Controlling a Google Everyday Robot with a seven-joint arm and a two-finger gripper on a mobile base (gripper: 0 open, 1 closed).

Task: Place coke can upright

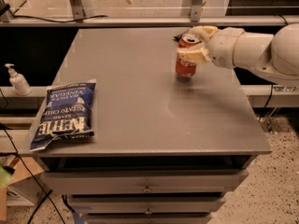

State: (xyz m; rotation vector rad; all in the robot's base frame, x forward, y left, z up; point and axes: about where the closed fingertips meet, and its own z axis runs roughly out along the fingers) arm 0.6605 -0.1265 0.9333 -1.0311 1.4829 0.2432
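Note:
The coke can [185, 65] is red with white script and a silver top. It stands upright at the far right of the grey table [140, 120], its base at or just above the surface with a small shadow under it. My gripper [195, 43] reaches in from the right on a white arm [261, 50]. Its cream fingers [192, 56] are opening around the can's upper part.
A blue chip bag [65, 113] lies flat near the table's front left corner. A white pump bottle [17, 80] stands on a lower shelf to the left. Drawers [147, 188] sit under the tabletop. A rail and glass panel run behind the far edge.

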